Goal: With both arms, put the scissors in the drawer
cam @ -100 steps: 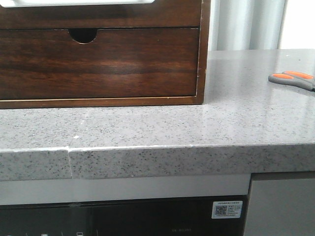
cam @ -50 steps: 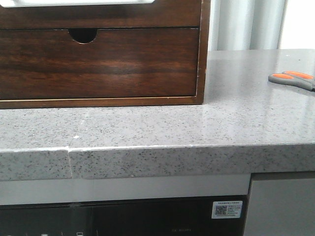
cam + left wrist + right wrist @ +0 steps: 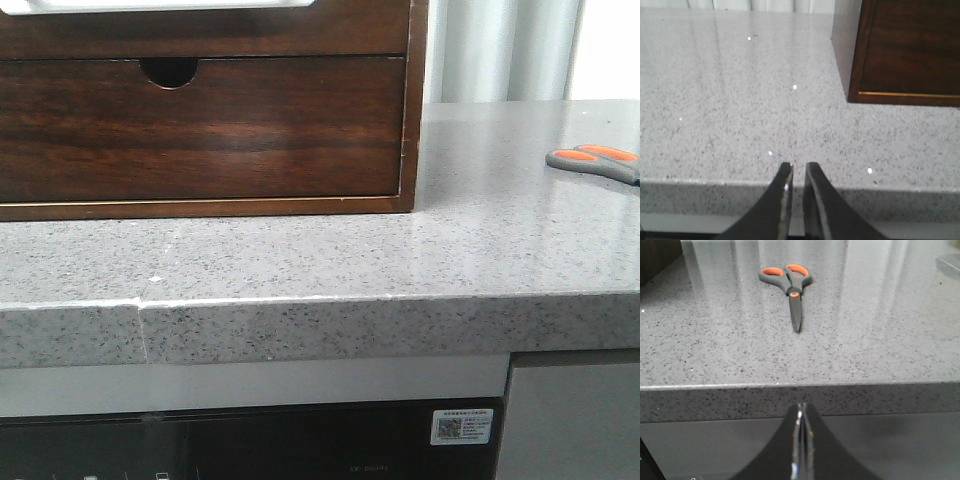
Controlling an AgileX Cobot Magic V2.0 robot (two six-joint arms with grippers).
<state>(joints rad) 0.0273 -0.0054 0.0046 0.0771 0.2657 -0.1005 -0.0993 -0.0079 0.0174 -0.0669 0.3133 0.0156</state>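
Front view: speckled grey stone worktop with a dark wooden drawer cabinet on its left part. The lower drawer with a half-round finger notch is pushed in. Above it, only the bottom of the upper drawer shows, dark brown front with a whitish strip at the frame's top edge; can't tell if it's in or out. Scissors lie flat at the far right of the worktop, well apart from the cabinet, orange loops visible, partly cut off by the frame edge. No arm seen in this view.

Left wrist view: left hand sits at the worktop's front edge, its two dark fingers nearly together with a thin gap, nothing between them. The cabinet corner is ahead and off to one side, a thin gold line along its base.

Right wrist view: right hand is below the worktop's front edge, fingers pressed together, empty. Scissors lie flat on the worktop straight ahead, blades closed and pointing toward the hand, grey handles with orange inserts on the far end. A dark cabinet corner shows at the frame corner.
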